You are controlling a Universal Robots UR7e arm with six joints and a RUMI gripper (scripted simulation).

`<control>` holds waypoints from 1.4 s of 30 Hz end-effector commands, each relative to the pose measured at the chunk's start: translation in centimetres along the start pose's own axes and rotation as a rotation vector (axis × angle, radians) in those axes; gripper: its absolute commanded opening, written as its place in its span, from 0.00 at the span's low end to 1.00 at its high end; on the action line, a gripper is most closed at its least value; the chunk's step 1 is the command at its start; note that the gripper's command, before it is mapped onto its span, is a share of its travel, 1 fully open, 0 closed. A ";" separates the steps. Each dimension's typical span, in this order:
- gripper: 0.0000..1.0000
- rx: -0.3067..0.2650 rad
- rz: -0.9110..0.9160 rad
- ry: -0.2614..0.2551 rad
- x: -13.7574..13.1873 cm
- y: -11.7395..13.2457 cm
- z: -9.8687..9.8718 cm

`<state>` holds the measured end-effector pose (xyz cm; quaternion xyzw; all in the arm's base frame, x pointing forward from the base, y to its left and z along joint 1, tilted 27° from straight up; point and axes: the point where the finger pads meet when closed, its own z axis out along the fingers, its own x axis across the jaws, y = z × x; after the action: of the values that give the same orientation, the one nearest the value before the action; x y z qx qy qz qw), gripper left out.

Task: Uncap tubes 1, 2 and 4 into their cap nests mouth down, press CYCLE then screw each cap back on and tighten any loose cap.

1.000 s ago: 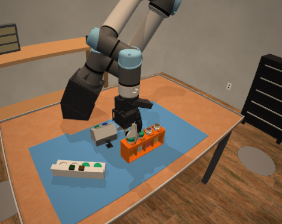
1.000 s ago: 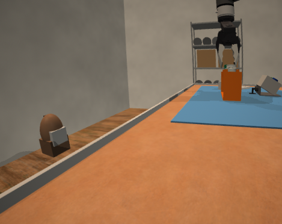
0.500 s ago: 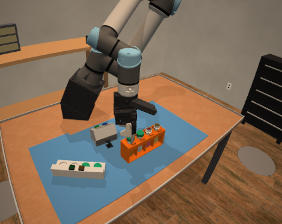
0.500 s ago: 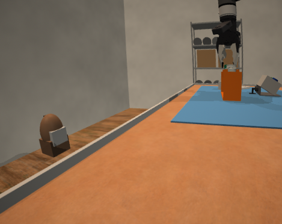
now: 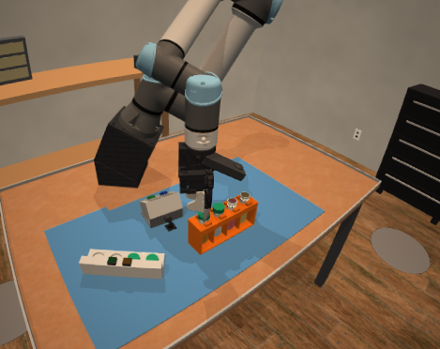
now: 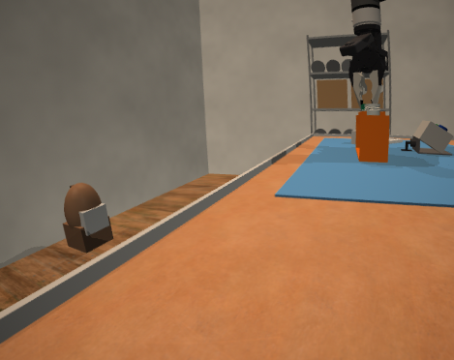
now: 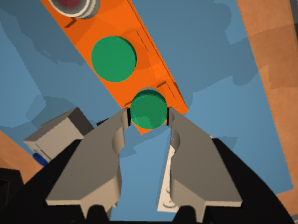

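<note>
My gripper (image 5: 204, 215) (image 6: 369, 105) (image 7: 149, 109) is shut on the green cap of tube 4 (image 7: 149, 111), at the end of the orange decapping station (image 5: 195, 239) (image 6: 373, 140) (image 7: 145, 55). The cap sits over its tube, a fingertip on each side. The broader green cap of tube 3 (image 5: 219, 207) (image 7: 114, 58) is on its tube beside it. Tube 2 (image 5: 232, 203) (image 7: 72, 4) and tube 1 (image 5: 245, 197) are uncapped. In the white cap tray (image 5: 123, 270), a green cap (image 5: 152, 257) lies in nest 1 and another green cap (image 5: 133, 256) in nest 2. Nests 3 and 4 are empty. The green lamp (image 5: 112, 261) and amber lamp (image 5: 127, 262) look dark.
The grey key housing (image 5: 162, 208) (image 6: 432, 136) (image 7: 57, 137) stands close to the decapping station, with the green READY key (image 5: 151, 197) and blue CYCLE key (image 5: 163, 193) on top. A small black fixture (image 5: 170, 225) lies between housing and station.
</note>
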<state>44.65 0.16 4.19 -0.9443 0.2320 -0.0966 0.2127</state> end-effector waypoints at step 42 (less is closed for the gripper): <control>0.35 -0.001 -1.047 0.001 0.0 0.0 -0.1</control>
<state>44.64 0.15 4.24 -0.9343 -0.2695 -0.1896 0.1358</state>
